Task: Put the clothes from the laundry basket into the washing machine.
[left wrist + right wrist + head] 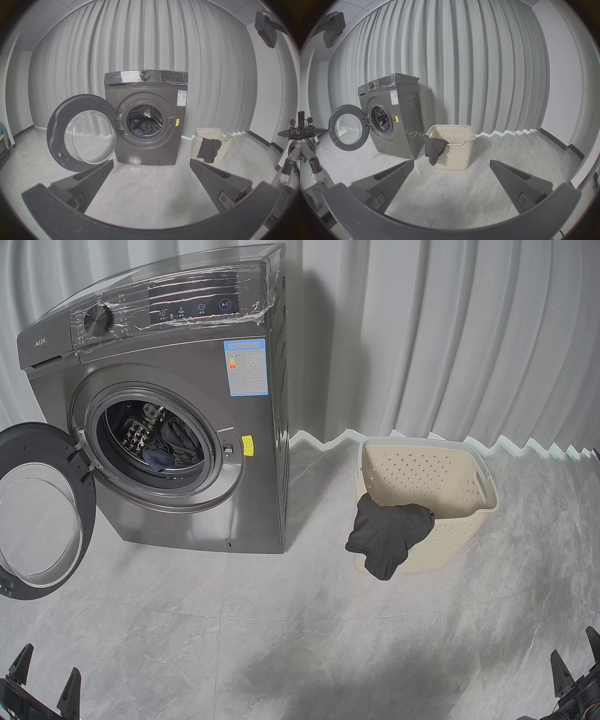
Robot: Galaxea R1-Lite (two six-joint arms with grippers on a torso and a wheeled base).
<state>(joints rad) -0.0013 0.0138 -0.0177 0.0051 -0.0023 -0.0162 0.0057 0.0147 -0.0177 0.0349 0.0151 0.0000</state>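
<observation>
Room: grey tile floor (300,627), white curtains (450,334).
Counts: one washing machine (250,490), door (37,515) open; one laundry basket (465,524); one dark garment (387,537) over its rim.
Left gripper (50,660), right gripper (572,643): spread, empty.

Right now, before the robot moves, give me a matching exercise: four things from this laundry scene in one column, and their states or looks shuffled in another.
1 washer door
2 dark garment
3 laundry basket
4 drum

A draped over the basket's rim
B cream, perforated walls
C swung wide open
D partly loaded

Pairs: 1-C, 2-A, 3-B, 4-D
</observation>
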